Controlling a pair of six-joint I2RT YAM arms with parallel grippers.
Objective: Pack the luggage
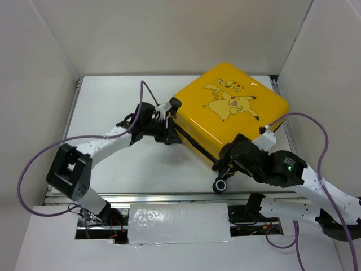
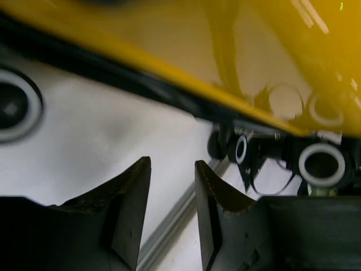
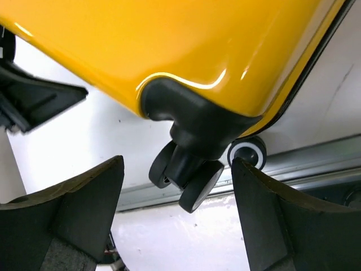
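Luggage [image 1: 225,110], lid shut, right of centre in the top view; my left gripper [image 2: 172,164] barely parted and empty, my right gripper [image 3: 177,164] spread wide facing a wheel [image 3: 197,189]; risk: a glancing pinch could roll it away.

the luggage [image 1: 225,110] is a small bright-yellow hard-shell suitcase, closed, lying flat with its pikachu lid facing up, turned diagonally at the far right of the white surface [image 1: 113,107]. black wheels [image 3: 189,180] stick out from its near side.

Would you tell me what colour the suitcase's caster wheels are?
The wheels are black, seen best in the right wrist view.
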